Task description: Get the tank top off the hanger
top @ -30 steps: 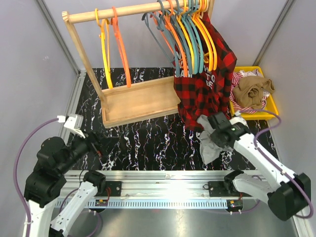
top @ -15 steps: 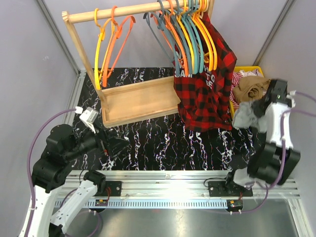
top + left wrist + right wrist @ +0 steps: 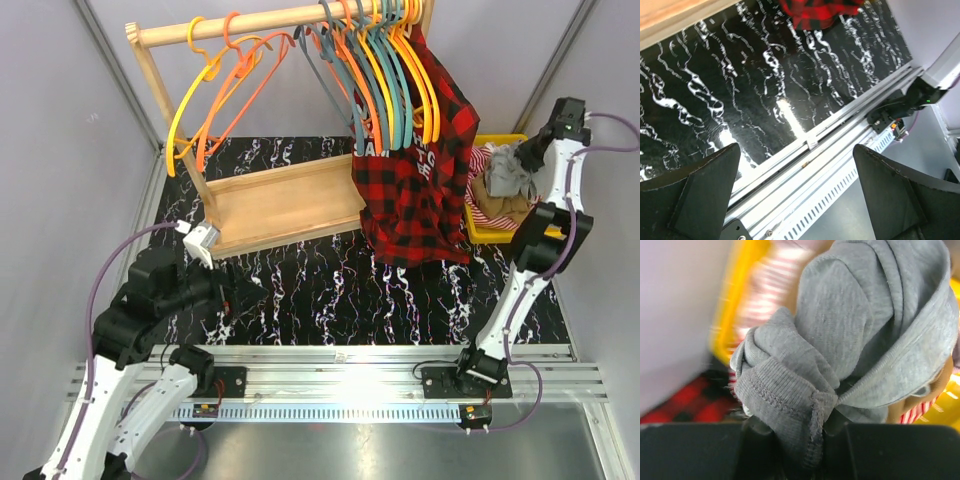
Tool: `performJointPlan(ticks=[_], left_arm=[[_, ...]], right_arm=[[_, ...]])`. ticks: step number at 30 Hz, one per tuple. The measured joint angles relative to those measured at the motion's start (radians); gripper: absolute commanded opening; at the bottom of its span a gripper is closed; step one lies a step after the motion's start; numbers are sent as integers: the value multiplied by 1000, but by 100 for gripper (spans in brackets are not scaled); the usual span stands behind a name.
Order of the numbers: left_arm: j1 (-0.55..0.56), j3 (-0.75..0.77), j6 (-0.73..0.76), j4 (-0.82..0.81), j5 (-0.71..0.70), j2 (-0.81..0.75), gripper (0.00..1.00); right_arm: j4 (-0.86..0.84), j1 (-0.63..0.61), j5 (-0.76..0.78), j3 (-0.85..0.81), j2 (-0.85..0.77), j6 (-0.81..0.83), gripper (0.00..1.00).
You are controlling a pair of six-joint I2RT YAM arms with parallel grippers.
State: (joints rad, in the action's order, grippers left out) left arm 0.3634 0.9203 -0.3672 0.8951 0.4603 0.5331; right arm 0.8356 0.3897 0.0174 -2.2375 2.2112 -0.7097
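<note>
My right gripper [image 3: 528, 155] is shut on a bunched grey tank top [image 3: 508, 172] and holds it above the yellow bin [image 3: 478, 232] at the far right. In the right wrist view the grey fabric [image 3: 840, 355] is pinched between my dark jaws and fills the frame. Empty orange and yellow hangers [image 3: 215, 90] swing on the wooden rack's rail [image 3: 240, 22]. My left gripper [image 3: 222, 300] is open and empty, well above the table at the left; in its wrist view [image 3: 795, 190] only the marbled table top and the metal rail show between the fingers.
A red-and-black plaid shirt [image 3: 415, 170] hangs behind several empty hangers at the rail's right end. The wooden rack base [image 3: 280, 205] stands at the back. The yellow bin holds tan and striped clothes [image 3: 505, 205]. The aluminium rail [image 3: 340, 375] runs along the near edge.
My right arm carried the grey tank top from the table's front right up and back to above the yellow bin. The left arm came down a little. The empty orange and yellow hangers swung left.
</note>
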Motion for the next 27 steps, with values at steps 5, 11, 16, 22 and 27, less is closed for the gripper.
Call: performJointPlan(ticks=[5, 11, 16, 22, 27], left_arm=[[0, -27, -13, -26, -25, 8, 99], [0, -20, -23, -57, -48, 27, 99], [0, 33, -43, -87, -51, 47, 99], [0, 109, -76, -127, -49, 48, 99], [0, 150, -86, -142, -40, 50, 99]], right_arm=[[84, -8, -13, -34, 185, 72, 60], [89, -19, -75, -12, 142, 154, 100], [119, -19, -116, -79, 7, 177, 100], [112, -19, -188, 57, -385, 182, 100], [45, -22, -362, 303, -795, 172, 100]])
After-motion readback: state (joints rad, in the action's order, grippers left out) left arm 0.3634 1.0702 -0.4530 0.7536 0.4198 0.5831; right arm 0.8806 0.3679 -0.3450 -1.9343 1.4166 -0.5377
